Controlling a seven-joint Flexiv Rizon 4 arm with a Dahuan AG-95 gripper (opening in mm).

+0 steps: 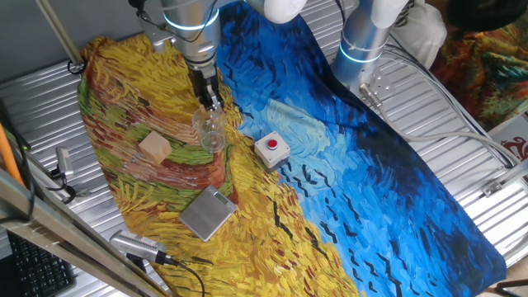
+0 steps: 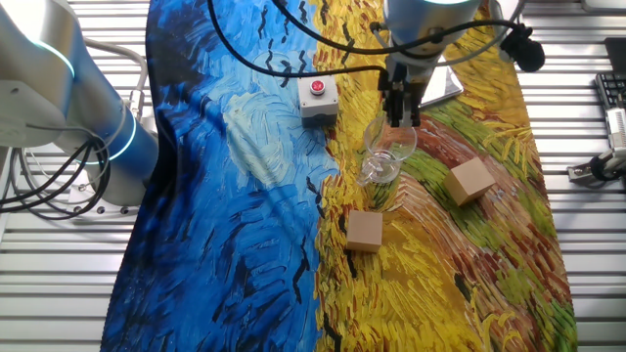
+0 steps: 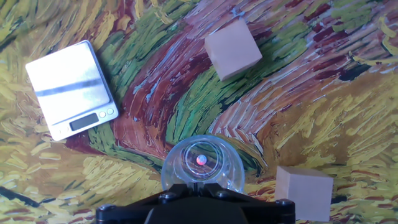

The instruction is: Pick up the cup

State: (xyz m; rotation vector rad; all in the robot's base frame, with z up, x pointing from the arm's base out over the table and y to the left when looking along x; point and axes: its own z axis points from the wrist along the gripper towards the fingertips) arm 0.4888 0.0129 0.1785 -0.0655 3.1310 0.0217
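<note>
Fingers: my gripper [image 1: 212, 102] has its tips pinched close together at the rim of the cup [image 1: 210, 130]; I can't tell whether they're nipping one wall of the rim or shut on nothing, as the clear plastic makes any contact hard to confirm.
Cup: in one fixed view it's right under the fingers, and in the other fixed view [image 2: 382, 159] it looks tilted, its base near the cloth; I can't tell whether it has left the surface.
Hand view: I look straight down the cup's mouth [image 3: 202, 165], tight against the gripper body, which would fit either a grip on the near wall or a cup standing just below, not gripped.
Possible grip: a rim pinch suits a thin, slippery cup that wide-spread fingers might crush or squirt out.
Neighbours: one wooden cube [image 2: 365, 231] sits just beside the cup, another [image 2: 470, 181] a little further off, so for the lift I'd go straight up, not sideways.
Further out: the red-button box [image 1: 271, 149] and a small silver scale [image 1: 208, 212] lie apart on the painted cloth [image 1: 396, 190].
Risk: a one-wall hold may let the cup swing or slip.
</note>
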